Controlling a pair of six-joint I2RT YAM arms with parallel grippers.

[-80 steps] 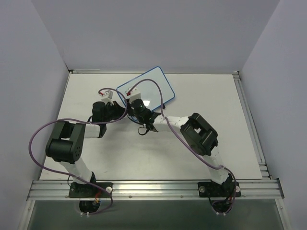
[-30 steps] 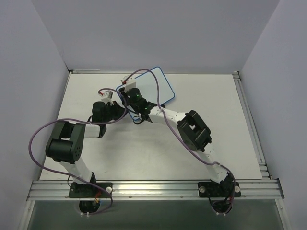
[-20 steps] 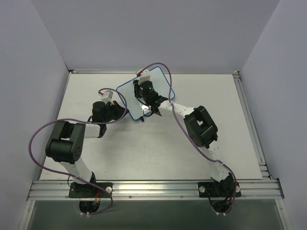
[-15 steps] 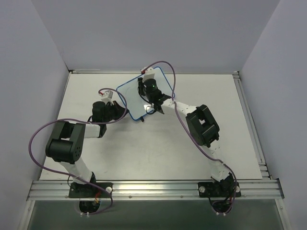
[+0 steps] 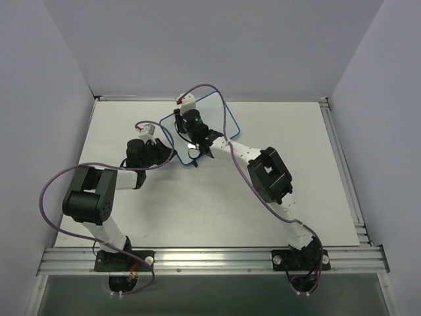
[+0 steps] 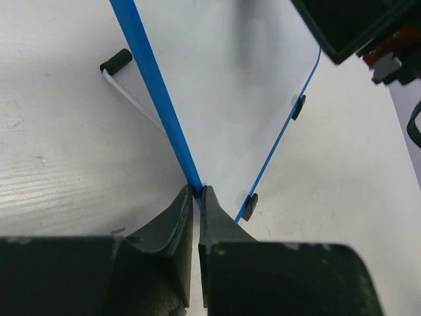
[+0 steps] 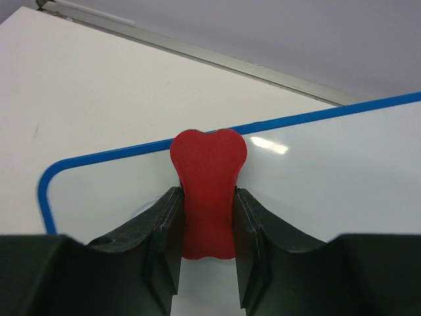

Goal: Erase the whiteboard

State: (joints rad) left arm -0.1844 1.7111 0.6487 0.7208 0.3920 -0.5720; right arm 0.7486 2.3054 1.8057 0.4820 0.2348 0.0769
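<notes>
Here's the whiteboard (image 5: 212,117), sitting at an angle on the far middle of the worktop (image 5: 197,210), and both arms are on it. The left claw (image 6: 196,191) is pinched tight on the blue rim (image 6: 154,99) at the near edge, bracing the board. The right claw (image 7: 206,192) is clamped on the red eraser (image 7: 208,158), whose rounded tip rests close to the rim by a rounded corner.

This looks like a wiping stroke in progress. To do it well, the eraser wants to stay flat on the surface with light, even pressure. Strokes should overlap and run right out to the rim, so nothing is missed in that corner. The left grip has to hold firm, because a hard sideways push could slide the board on its black feet (image 6: 248,206) or twist it out of the pinch. Shorter passes towards the braced edge look safer than long ones away from it.

As for writing: none can be read. The parts of the board in view look clean apart from a bright glare, and no brand or label shows on board, eraser or arms
</notes>
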